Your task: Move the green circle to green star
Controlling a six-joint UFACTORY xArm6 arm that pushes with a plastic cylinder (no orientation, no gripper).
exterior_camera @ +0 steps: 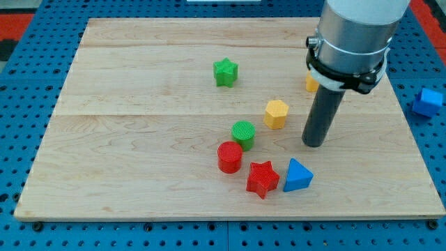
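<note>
The green circle (pixel 244 133) sits near the board's middle, touching the red circle (pixel 229 156) at its lower left. The green star (pixel 225 72) lies towards the view's top, well above the green circle. My tip (pixel 315 144) rests on the board to the right of the green circle, about a hundred pixels away, below and right of the yellow hexagon (pixel 276 113). It touches no block.
A red star (pixel 262 178) and a blue triangle (pixel 297 175) lie below the green circle and the tip. A yellow block (pixel 311 84) is partly hidden behind the arm. A blue block (pixel 428 102) lies off the wooden board (pixel 125 139) at the right.
</note>
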